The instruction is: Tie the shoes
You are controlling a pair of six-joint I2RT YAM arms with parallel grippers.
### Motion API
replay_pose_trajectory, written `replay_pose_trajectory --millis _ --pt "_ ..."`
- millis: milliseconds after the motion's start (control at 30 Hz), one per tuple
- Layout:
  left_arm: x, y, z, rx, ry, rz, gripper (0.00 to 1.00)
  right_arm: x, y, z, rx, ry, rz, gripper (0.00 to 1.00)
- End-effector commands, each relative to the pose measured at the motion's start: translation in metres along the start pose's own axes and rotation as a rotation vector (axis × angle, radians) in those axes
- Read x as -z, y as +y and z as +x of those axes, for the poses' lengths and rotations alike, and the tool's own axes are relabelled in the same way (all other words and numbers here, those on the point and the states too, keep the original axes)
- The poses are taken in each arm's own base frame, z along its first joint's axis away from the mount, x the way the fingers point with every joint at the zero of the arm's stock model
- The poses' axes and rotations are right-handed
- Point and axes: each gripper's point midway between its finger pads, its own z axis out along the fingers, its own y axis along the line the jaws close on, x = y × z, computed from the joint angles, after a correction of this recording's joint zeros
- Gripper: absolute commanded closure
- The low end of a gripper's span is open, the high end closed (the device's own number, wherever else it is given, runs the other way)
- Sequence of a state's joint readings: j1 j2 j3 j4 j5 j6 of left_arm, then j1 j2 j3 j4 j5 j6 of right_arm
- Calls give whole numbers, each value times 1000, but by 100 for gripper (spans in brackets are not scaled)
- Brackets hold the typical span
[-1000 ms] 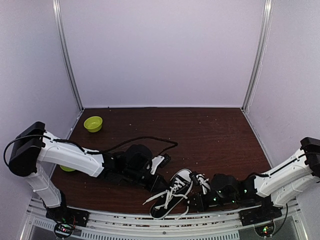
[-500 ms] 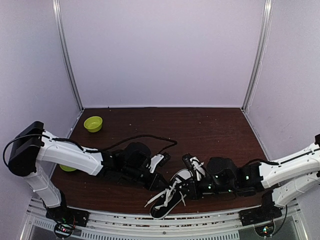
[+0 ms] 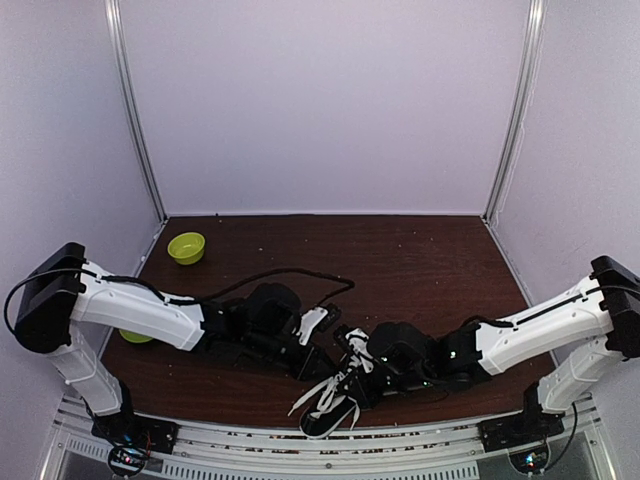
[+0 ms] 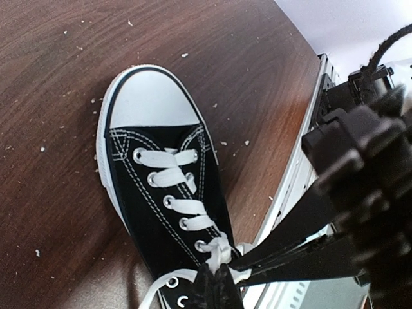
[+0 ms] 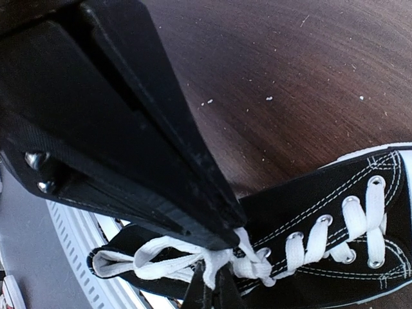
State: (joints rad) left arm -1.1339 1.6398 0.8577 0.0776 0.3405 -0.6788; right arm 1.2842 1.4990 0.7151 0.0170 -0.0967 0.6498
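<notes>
One black low-top canvas sneaker (image 3: 335,395), toe toward 1 o'clock, with white laces (image 4: 219,248) gathered at the top eyelets, bow seemingly unformed; left end effector (image 4: 212,286) and right end effector (image 5: 226,239) each pinched together on lace

The right gripper (image 3: 357,373), beside the shoe (image 3: 325,420) a second ago, now stretches left over its toe and pinches the laces (image 3: 312,394) at the tongue, tip to tip with the left gripper (image 3: 326,370).
</notes>
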Motion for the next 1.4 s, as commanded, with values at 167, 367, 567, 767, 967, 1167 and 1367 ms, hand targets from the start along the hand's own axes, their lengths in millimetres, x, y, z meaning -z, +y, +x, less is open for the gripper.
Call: replay_pose_trajectory --millis 167,367,567,767,967,1167,1367 --pt "13 -21 -19 -59 -72 89 100 -7 -11 -3 -31 15 65 100" --pt "12 -24 -13 -54 -56 120 100 -11 -19 -1 -63 18 88 100" --pt "6 -29 1 -44 -2 190 100 -10 -20 -5 -78 -8 86 100" --pt "6 -32 1 -48 -12 211 100 -10 -25 -3 -93 -8 97 100" --pt "6 -26 -3 -61 -18 175 93 -7 -25 -2 -99 -15 82 100" --pt "29 -5 -27 -59 -123 72 75 -4 -23 -2 -96 -25 63 100" --pt "23 22 -26 -29 -100 3 73 -6 -22 -1 -92 -21 54 100"
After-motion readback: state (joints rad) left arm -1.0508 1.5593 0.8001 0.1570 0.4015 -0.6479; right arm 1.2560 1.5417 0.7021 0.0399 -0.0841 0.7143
